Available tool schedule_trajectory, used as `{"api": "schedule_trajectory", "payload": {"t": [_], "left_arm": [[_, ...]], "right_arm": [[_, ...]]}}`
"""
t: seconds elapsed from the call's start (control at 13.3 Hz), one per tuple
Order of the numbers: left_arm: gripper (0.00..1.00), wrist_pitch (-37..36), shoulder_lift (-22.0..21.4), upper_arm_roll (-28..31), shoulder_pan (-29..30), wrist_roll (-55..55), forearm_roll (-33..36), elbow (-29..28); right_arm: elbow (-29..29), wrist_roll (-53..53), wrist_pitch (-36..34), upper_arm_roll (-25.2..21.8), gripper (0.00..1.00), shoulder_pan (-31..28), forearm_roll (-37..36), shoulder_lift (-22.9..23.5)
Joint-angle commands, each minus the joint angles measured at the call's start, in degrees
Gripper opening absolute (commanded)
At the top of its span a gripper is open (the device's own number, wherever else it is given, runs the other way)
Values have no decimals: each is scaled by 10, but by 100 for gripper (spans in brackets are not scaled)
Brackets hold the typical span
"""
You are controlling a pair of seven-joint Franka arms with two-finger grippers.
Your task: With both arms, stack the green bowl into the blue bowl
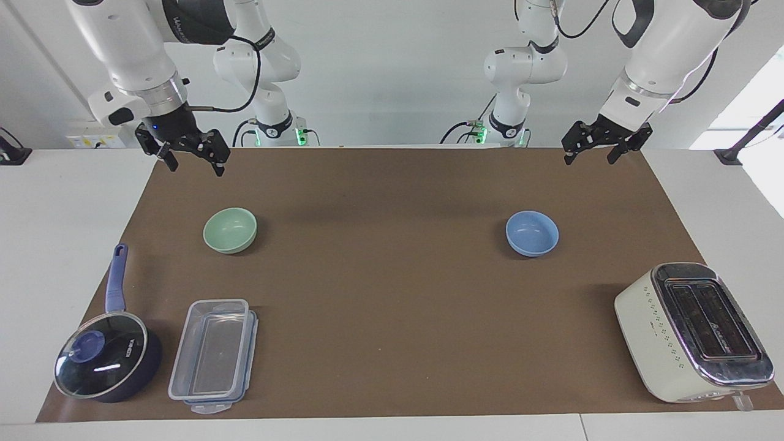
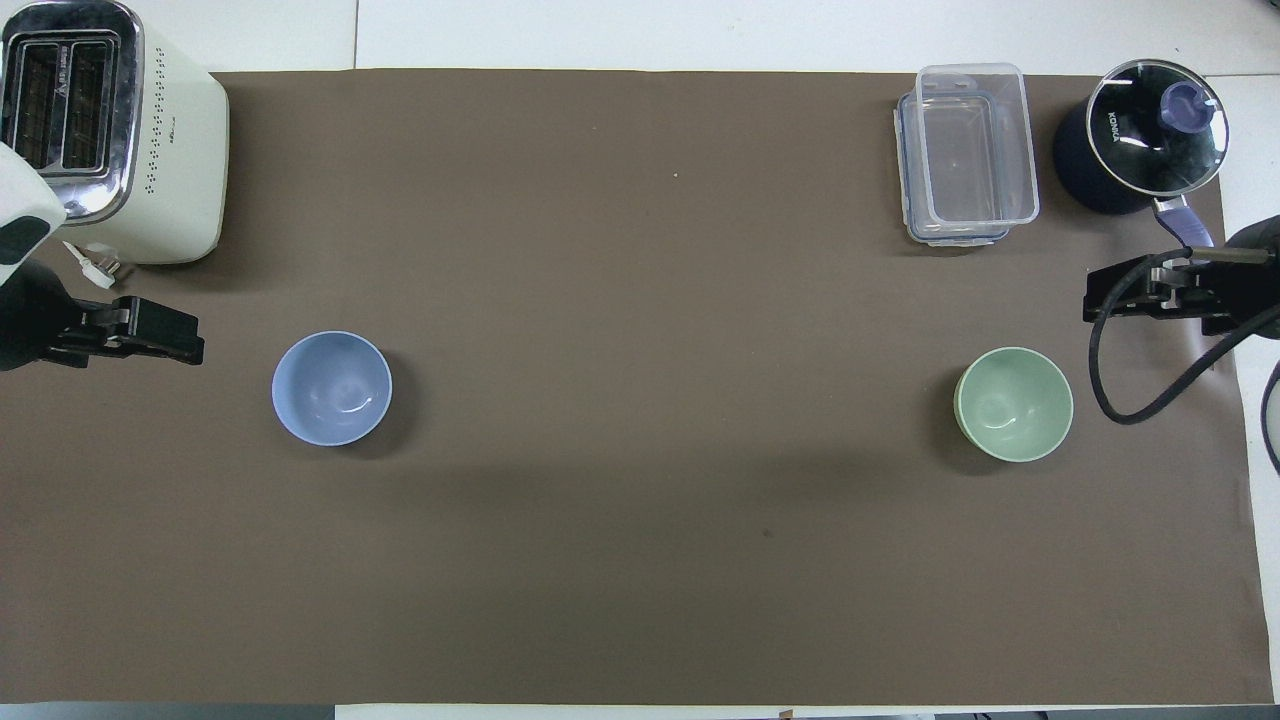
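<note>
Sitting upright on the brown mat (image 1: 392, 202) that covers the table (image 1: 55, 245): green bowl (image 1: 229, 230) toward the right arm's end, blue bowl (image 1: 531, 233) toward the left arm's end. Well apart, roughly level with each other, both empty, nothing touching either.

Right claw (image 1: 195, 159) hangs in the air over the mat's edge at the right arm's end, fingers spread wide, holding nothing. Clear of the green bowl.

Left claw (image 1: 591, 153) hangs over the mat's edge at the left arm's end, fingers also spread wide, empty. Clear of the blue bowl.

Other stuff on the table, all farther from the robots than the bowls:
- cream toaster (image 1: 692, 331) at the left arm's end, slots facing up
- clear plastic container (image 1: 214, 355) sitting on its blue-rimmed lid, toward the right arm's end
- dark blue saucepan (image 1: 107, 358) with a glass lid just beside the container, at the mat's corner, handle pointing toward the robots

Bowls not stacked.
</note>
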Motion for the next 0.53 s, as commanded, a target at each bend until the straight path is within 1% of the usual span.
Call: {"api": "schedule_trajectory", "payload": {"t": [0.0,0.45], "left_arm": [[100,-8,2,5,-8,-7,5,8],[100,-5,0,5,-8,-3,5,4]], "right_arm": [[2,-9,-7,-2,100,2,7,-2],[1,-14,-15,-2,100,-3,7,-3]]}}
